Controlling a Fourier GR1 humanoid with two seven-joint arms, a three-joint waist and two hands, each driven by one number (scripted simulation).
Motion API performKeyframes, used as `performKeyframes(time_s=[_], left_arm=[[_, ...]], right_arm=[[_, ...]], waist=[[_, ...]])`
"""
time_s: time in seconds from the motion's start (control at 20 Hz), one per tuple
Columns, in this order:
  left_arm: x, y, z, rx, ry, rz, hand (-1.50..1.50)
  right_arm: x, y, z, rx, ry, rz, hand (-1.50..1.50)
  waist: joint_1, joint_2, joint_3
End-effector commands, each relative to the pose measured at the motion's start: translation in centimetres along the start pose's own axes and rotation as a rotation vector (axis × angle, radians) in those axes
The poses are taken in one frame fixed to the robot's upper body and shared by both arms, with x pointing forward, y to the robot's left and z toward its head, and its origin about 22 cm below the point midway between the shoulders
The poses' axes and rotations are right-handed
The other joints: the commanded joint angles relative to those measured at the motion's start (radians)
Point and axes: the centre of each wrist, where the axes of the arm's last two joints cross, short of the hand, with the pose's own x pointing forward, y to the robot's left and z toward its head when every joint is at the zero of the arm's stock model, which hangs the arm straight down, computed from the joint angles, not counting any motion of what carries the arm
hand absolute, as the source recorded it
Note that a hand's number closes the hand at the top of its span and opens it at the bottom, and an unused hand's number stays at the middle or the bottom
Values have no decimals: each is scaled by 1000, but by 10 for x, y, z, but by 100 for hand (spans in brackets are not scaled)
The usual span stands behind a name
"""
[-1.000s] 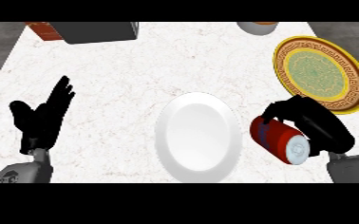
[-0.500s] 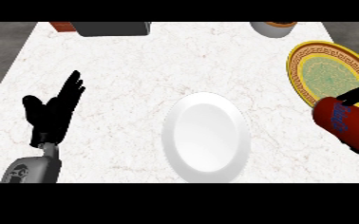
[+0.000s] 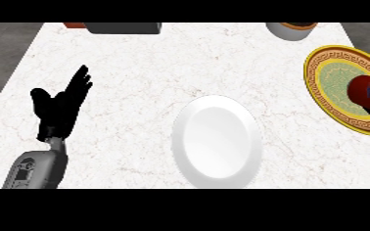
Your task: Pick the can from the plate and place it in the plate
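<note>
A red can [image 3: 360, 90] shows at the view's right edge, cut off by the frame, over the yellow and green patterned plate [image 3: 324, 80]. Whether it rests on that plate or hangs above it I cannot tell. A plain white plate [image 3: 216, 147] lies at the counter's middle front with nothing on it. My left hand [image 3: 59, 106] rests open at the left, fingers pointing up, well apart from both plates. My right hand does not show in the view.
A dark grey box [image 3: 123, 28] and a red-brown object [image 3: 73, 24] stand along the back edge at the left. A grey bowl [image 3: 290, 30] with a brown rim stands at the back right. White marble counter [image 3: 145, 68] stretches between them.
The can moved from beside the white plate to the right, over the patterned plate, and is now cut off at the edge. My right hand has left the view. The left hand stayed open.
</note>
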Motion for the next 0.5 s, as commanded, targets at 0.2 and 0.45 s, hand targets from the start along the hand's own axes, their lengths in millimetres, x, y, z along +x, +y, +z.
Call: performKeyframes(time_s=[0.2,0.45], left_arm=[[12,-15,6,-40,-33,21,0],[4,-14,-3,-37,-17,-10,0]], right_arm=[[-39,-22,-13,77,92,137,150],[-49,-2,-13,254,219,-15,150]], waist=[[31,6,2],[36,12,2]])
